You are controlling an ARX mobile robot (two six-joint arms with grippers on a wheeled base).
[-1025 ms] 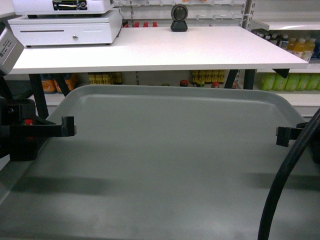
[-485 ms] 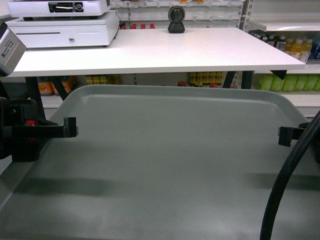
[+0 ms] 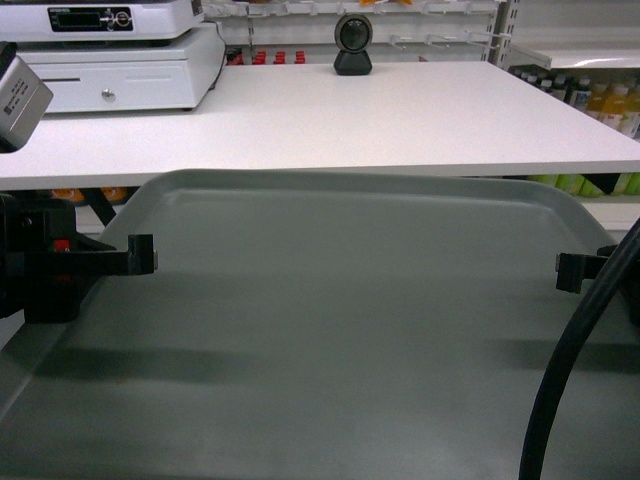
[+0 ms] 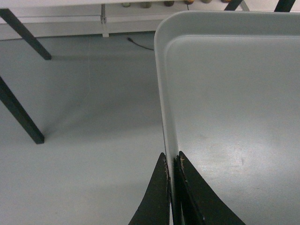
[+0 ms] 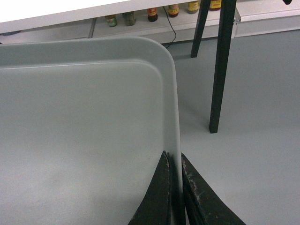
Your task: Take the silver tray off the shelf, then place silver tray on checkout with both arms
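Observation:
The silver tray [image 3: 340,320] fills the lower head view, held level in the air, its far rim just short of the checkout [image 3: 400,110] edge and slightly below it. My left gripper [image 3: 142,254] is shut on the tray's left rim [image 4: 168,117], one finger on each side of the lip. My right gripper [image 3: 566,270] is shut on the right rim [image 5: 174,117] the same way. In both wrist views the grey floor shows beside the tray. The shelf the tray came from is out of view.
On the checkout stand a black round-headed scanner [image 3: 352,44] at the back middle and a white cash drawer with a register [image 3: 120,62] at the back left. Dark table legs [image 5: 219,65] [image 4: 18,112] stand beneath it. Stocked store shelves line the background. A black cable [image 3: 570,370] crosses the lower right.
The checkout has grown larger and lower in the head view, its front edge coming close to the tray's far rim. Both grippers keep their hold on the rims.

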